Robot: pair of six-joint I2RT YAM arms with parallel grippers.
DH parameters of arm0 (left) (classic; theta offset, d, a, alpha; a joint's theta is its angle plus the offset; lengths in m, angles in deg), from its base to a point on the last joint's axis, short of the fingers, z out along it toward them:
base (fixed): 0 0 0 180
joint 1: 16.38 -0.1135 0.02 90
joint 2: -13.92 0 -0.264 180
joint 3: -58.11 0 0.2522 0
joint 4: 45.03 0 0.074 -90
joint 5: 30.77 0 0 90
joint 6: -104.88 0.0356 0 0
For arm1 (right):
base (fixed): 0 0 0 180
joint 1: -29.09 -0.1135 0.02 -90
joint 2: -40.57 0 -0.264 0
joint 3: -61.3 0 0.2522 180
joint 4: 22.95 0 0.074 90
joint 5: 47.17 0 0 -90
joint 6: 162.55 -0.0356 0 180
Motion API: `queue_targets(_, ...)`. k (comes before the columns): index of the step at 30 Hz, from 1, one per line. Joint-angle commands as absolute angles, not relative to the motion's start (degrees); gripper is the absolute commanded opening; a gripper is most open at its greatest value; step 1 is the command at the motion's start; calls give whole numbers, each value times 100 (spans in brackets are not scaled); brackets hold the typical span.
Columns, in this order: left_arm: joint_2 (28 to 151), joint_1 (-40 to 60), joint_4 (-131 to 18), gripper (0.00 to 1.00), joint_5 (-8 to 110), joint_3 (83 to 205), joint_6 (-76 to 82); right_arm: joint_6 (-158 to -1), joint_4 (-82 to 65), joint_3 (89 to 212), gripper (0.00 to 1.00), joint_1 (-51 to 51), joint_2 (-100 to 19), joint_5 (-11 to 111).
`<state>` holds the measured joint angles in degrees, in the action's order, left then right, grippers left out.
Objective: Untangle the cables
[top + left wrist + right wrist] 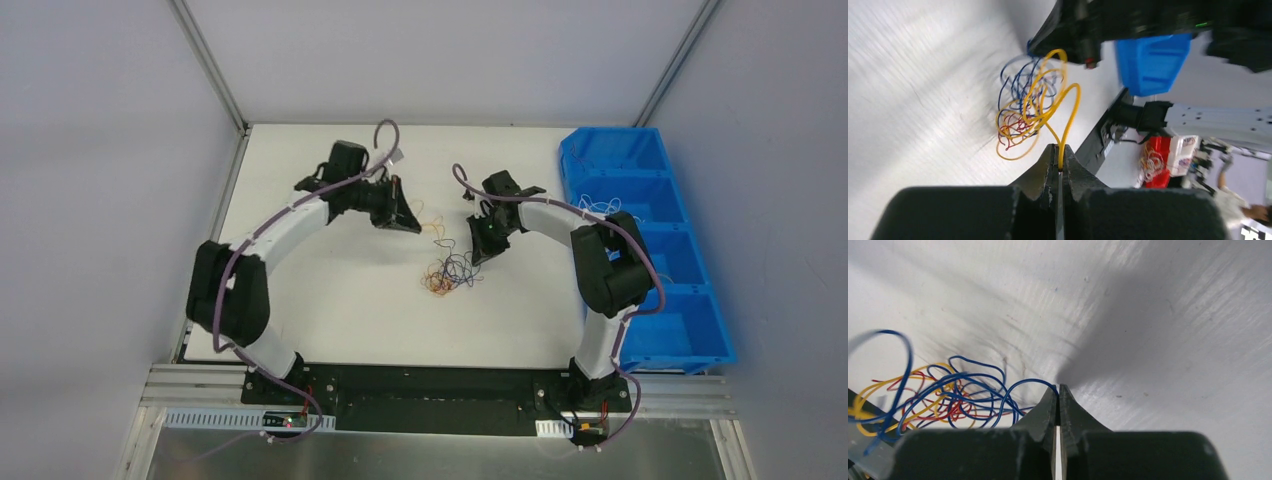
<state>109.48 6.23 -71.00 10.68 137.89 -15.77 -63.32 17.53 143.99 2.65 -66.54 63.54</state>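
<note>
Both my jaws were pressed shut. My left gripper (1060, 166) pinched the yellow cable (1073, 117) at its tips; my right gripper (1058, 393) nipped the blue cable (1038, 380). Tangled cables (452, 272) lay on the table (330, 290), just ahead of left tips, leftward of right tips

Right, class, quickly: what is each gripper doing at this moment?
Left gripper: closed on the yellow cable.
Right gripper: closed on the blue cable.
</note>
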Motion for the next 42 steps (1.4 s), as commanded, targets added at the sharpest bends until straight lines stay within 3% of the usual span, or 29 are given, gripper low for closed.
queue_targets(1,9857,50,-7956,0,1335,14766,-658,-5685,2898,14844,0,206,-6803,5726)
queue_targets(11,9873,-1873,-8323,0,1220,18053,63,-5022,3403,14410,0,205,-6698,5333)
queue_targets(23,10743,-2185,-7955,0,1339,20588,247,-4699,3729,14585,0,195,-6544,5661)
queue_targets(31,11106,-2270,-6777,0,3523,21649,245,-4611,3842,14110,0,196,-6556,5468)
queue_targets(42,11215,-2305,-6314,0,5792,21609,930,-4361,4017,13694,0,194,-6429,5276)
